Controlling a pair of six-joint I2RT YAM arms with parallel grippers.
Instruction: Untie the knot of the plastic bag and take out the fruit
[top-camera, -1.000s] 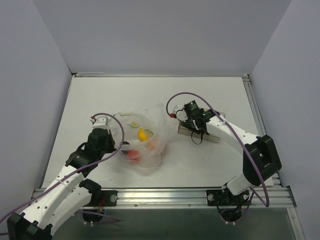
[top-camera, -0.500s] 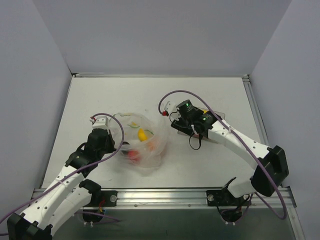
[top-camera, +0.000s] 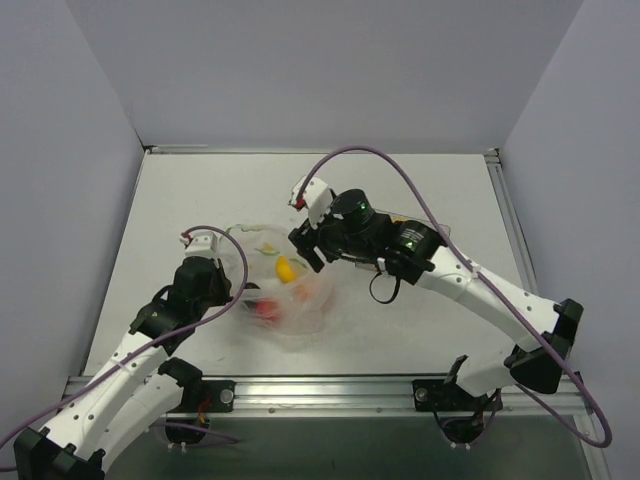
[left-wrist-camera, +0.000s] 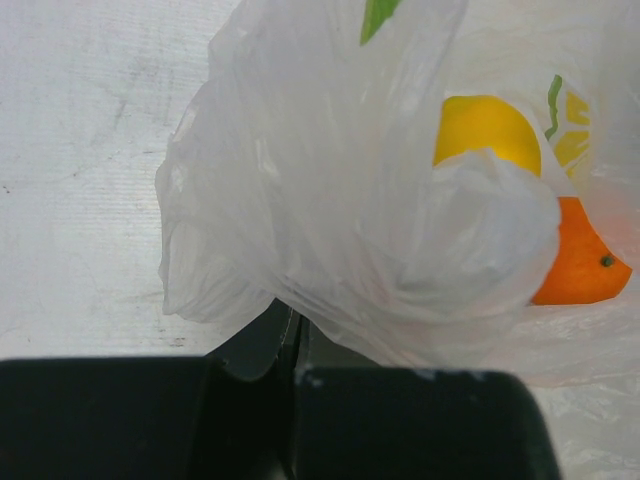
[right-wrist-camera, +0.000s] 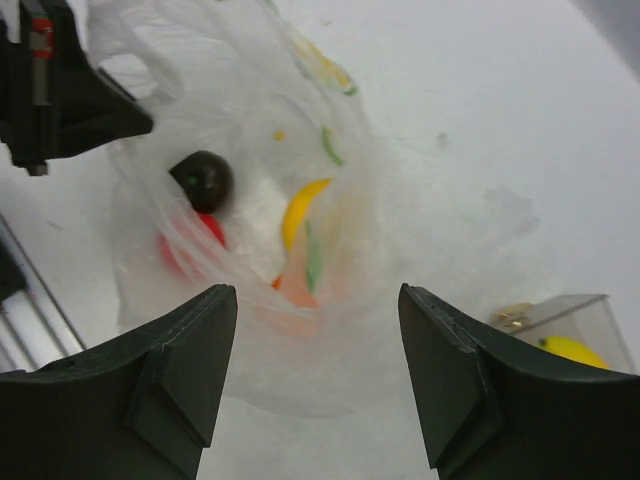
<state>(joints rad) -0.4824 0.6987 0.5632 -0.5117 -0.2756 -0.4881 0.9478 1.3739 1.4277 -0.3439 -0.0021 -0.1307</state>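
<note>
White counter (top-camera: 420, 190) carries the plastic bag (top-camera: 306, 312) with fruit (top-camera: 285, 268) inside; left jaws are closed tight on a fold of its edge. Right jaws gape wide and empty, just above the bag.

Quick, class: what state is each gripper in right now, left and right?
Left gripper: shut on the plastic bag.
Right gripper: open, holding nothing, above the bag.

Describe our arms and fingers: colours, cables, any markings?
Both the left arm and right arm have white links with black joints. A purple cable loops along each, ending at a small red plug. The right one shows a green light. The fingers are plain black wedges.
</note>
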